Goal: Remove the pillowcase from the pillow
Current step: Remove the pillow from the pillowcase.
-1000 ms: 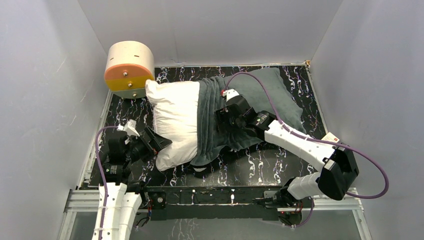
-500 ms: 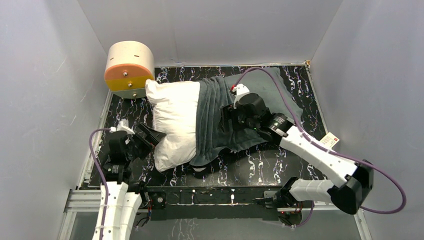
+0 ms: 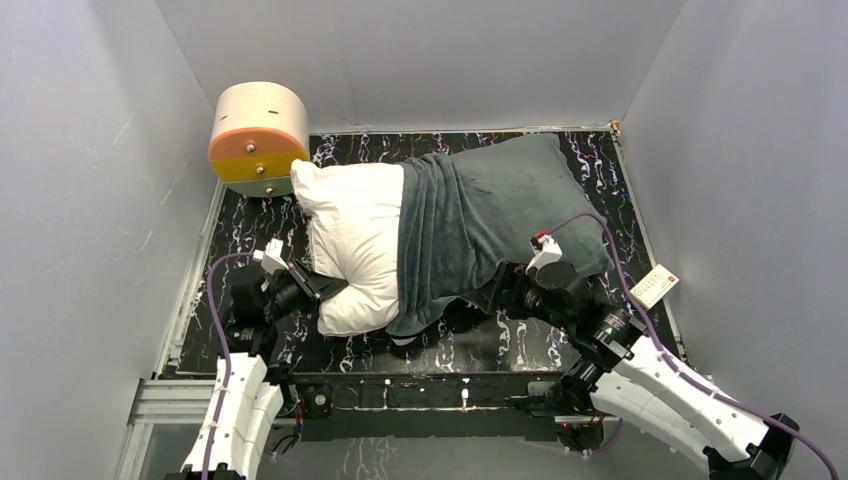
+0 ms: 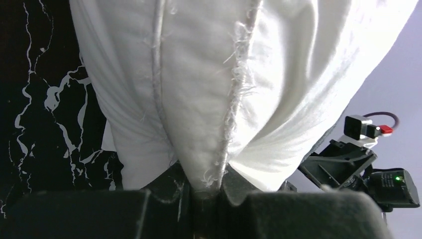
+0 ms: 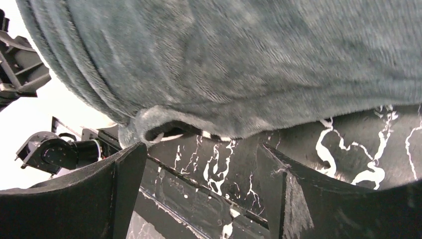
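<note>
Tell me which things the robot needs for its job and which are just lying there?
For the job: pillow, pillowcase, left gripper (pinching the pillow), right gripper (open).
Just lying about: cream-and-orange drum, small white card.

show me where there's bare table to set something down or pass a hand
Bare table: the near strip in front of the pillowcase, the left strip between the cylinder and the left gripper, and the far-right corner. Crowded: the middle under the pillow, its near-left corner clamped by that gripper, and the pillowcase's near edge by the open right gripper.
</note>
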{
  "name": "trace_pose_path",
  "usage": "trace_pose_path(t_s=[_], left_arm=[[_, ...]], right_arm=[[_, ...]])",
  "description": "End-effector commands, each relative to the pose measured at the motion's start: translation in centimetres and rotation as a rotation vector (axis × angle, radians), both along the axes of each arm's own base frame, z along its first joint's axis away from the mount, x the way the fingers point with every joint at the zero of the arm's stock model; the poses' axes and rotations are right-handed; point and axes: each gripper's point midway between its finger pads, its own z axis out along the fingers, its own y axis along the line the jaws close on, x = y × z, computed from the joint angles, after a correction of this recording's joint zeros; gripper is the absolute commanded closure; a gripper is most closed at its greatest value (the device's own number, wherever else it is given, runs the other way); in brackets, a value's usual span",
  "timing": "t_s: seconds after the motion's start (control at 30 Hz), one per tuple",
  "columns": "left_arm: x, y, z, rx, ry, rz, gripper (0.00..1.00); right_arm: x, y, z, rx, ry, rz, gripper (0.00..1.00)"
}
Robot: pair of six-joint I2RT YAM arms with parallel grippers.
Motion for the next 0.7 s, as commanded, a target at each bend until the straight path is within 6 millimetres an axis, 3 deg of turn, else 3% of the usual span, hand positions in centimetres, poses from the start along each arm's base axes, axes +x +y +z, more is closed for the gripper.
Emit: trace_pose_path(t_s=[0.0, 0.23, 0.37, 0.43, 0.6, 0.67], left_arm=[[-0.5, -0.7, 2.8, 0.009, -0.055, -0.075, 0.99], [-1.0, -0.3, 4.1, 0.061, -0.066, -0.082, 1.00], [-1.1, -0.4, 4.7, 0.061, -0.073, -0.087, 1.00], [-1.3, -0.4, 4.7, 0.070, -0.064, -0.090, 1.00], [-1.3, 0.1, 4.6, 0.116, -0.051, -0.077, 1.00], [-1.2, 0.4, 4.6, 0.133, -0.049, -0.060, 1.00]], right_arm=[[0.5, 1.0, 0.8, 0.162, 0.027, -0.069, 0.12], [0.4, 5.2, -0.4, 0.261, 0.073, 0.072, 0.13], [2.0, 6.5, -0.1, 0.248, 0.034, 0.071, 0.15], [3.2, 6.1, -0.1, 0.205, 0.018, 0.018, 0.18], [5.2, 4.3, -0.7, 0.150, -0.043, -0.110, 0.54], [5.6, 3.2, -0.8, 0.114, -0.066, -0.152, 0.79]])
